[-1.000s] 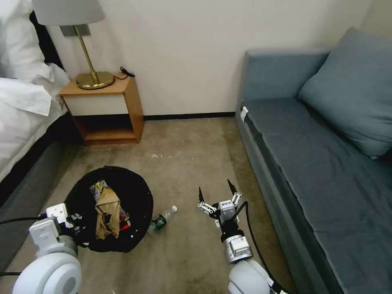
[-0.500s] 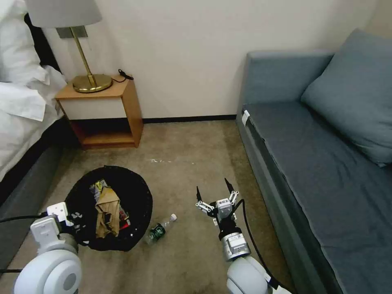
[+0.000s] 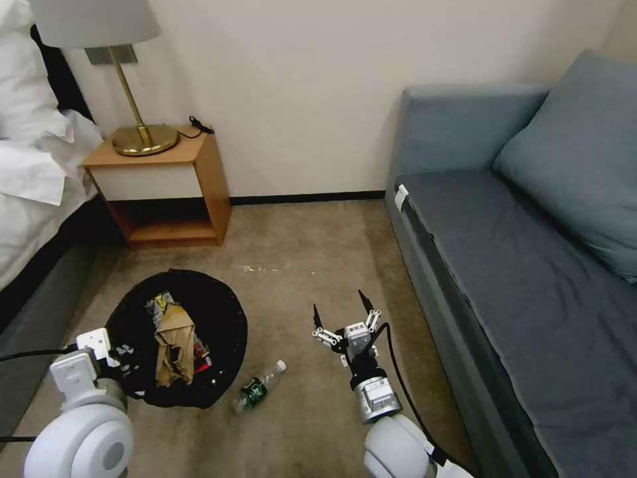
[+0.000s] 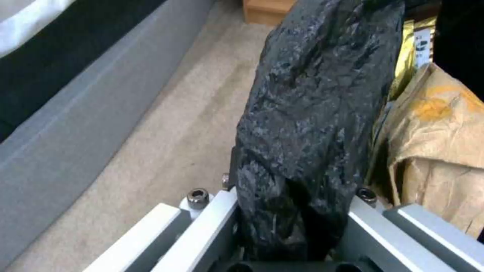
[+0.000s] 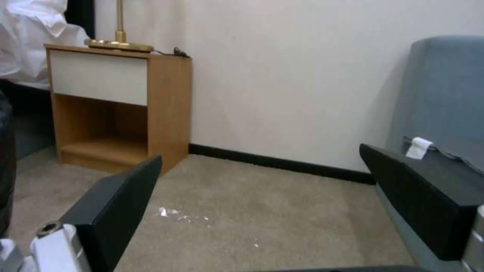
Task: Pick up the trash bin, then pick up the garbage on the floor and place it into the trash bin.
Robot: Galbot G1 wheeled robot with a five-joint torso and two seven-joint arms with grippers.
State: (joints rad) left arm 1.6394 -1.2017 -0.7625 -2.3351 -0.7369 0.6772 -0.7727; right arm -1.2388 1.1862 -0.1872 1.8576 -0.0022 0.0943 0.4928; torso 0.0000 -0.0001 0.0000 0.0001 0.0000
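The left arm reaches forward low at the 8 o'clock corner of the head view, its wrist level with the bin's (image 3: 176, 338) near rim, and the left gripper (image 4: 292, 211) is clamped on the black bag (image 4: 312, 113) folded over that rim, the crinkled plastic bunched between its two plates. The bin sits at about 9 o'clock from the right gripper (image 3: 340, 312), with brown paper (image 3: 174, 342) and a yellow wrapper (image 3: 159, 307) lying inside; red scraps show under the paper. The bottle (image 3: 257, 386) lies on its side on the carpet (image 3: 298, 252) just beside the bin's rim, at the bin's 4 o'clock, white cap pointing toward 2 o'clock. The right arm extends forward from 6 o'clock, wrist nearly straight, and its gripper hovers above the carpet with both dark fingers (image 5: 116, 207) spread wide, holding nothing. The bottle is at 8 o'clock from it, near but apart. A nightstand (image 3: 162, 186) stands at 11 o'clock, a sofa (image 3: 517, 265) at 3 o'clock.
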